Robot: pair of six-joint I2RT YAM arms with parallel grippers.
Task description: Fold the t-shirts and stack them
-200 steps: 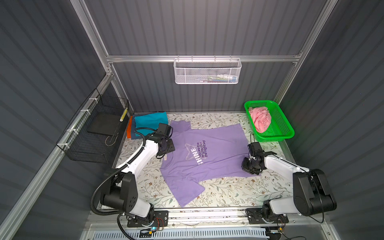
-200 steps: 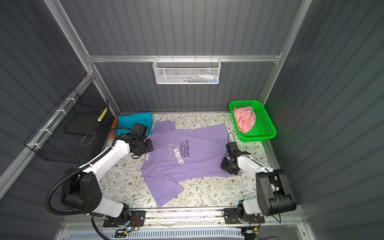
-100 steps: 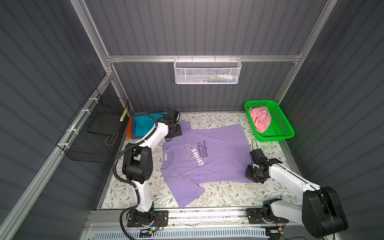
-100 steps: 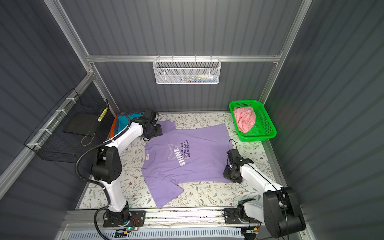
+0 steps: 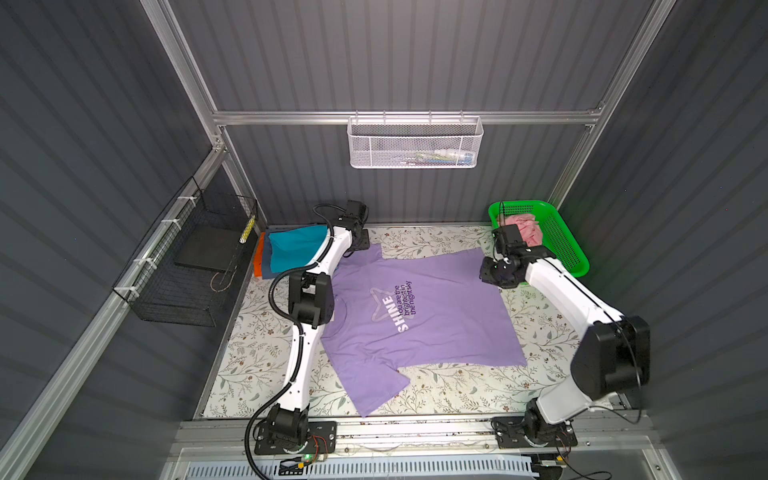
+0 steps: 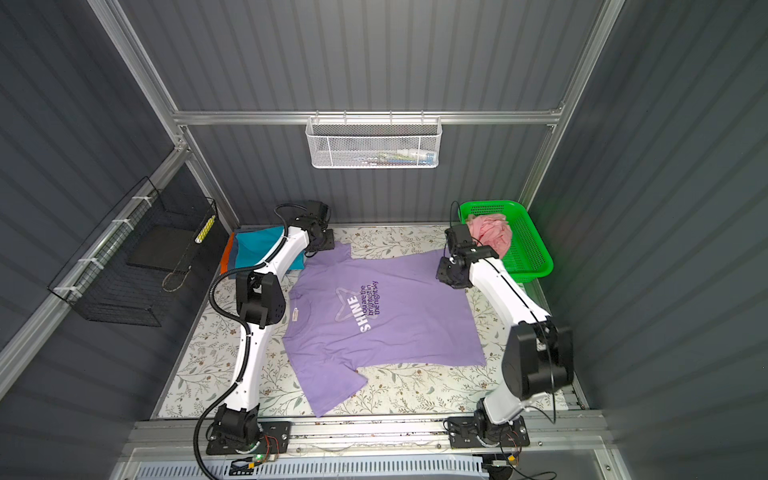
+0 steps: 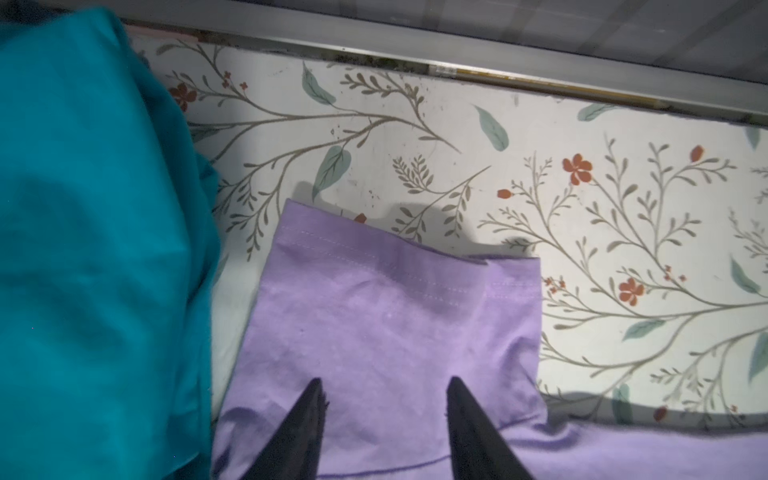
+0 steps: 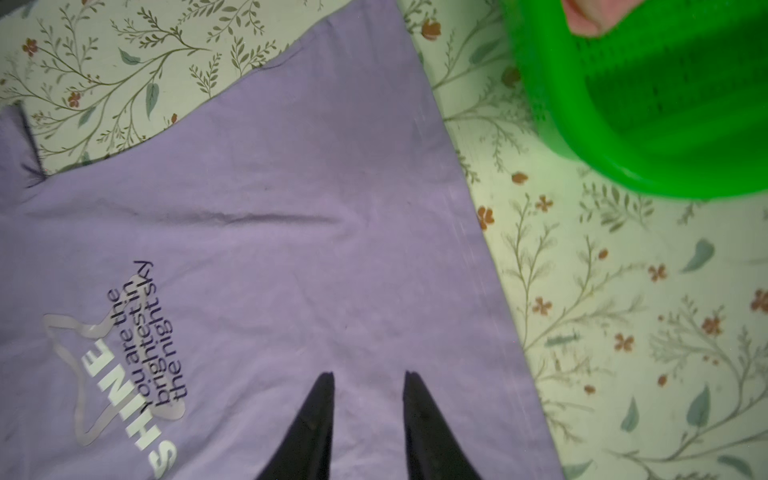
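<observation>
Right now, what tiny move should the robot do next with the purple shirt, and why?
The lavender shirt lies spread flat; the left gripper and right gripper hover open over its far side, holding nothing. So probably lower them and pinch the cloth.

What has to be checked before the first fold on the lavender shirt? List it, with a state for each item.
1. Lavender shirt spread flat, print up: ok.
2. Left end effector open, empty, over the far sleeve: ok.
3. Right end effector open, empty, over the shirt's body near the green basket: ok.
4. Fingertips touching the cloth: not yet, they are above it.
5. Sleeve clear of the teal shirt: cannot tell; they lie close, with a strip of table between them at the cuff.
6. Pink shirt out of the basket: not ok, it lies in it.
</observation>
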